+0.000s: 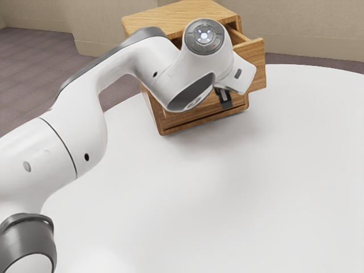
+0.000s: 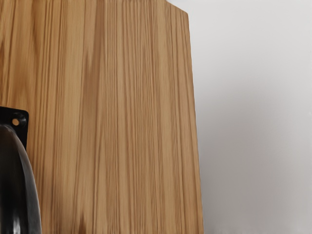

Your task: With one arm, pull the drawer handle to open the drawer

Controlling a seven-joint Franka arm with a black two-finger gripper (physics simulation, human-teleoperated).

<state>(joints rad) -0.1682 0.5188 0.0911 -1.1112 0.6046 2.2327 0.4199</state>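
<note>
A small wooden cabinet (image 1: 170, 23) stands on the white table at the back of the exterior view. Its upper drawer (image 1: 254, 52) is pulled partway out toward the exterior view's right, and a gap shows behind its front panel. My black gripper (image 1: 226, 100) hangs right against the cabinet's front, just below the pulled-out drawer front, and the white hand hides much of it. In the wrist view a wood-grain front panel (image 2: 112, 117) is very close. A black drawer handle (image 2: 14, 180) on a black mounting plate lies right by my hand.
The round white table (image 1: 239, 187) spreads wide in front of the cabinet and to the exterior view's right. My own white arm (image 1: 85, 131) crosses the exterior view's left side. A purple-grey floor and a beige wall lie behind.
</note>
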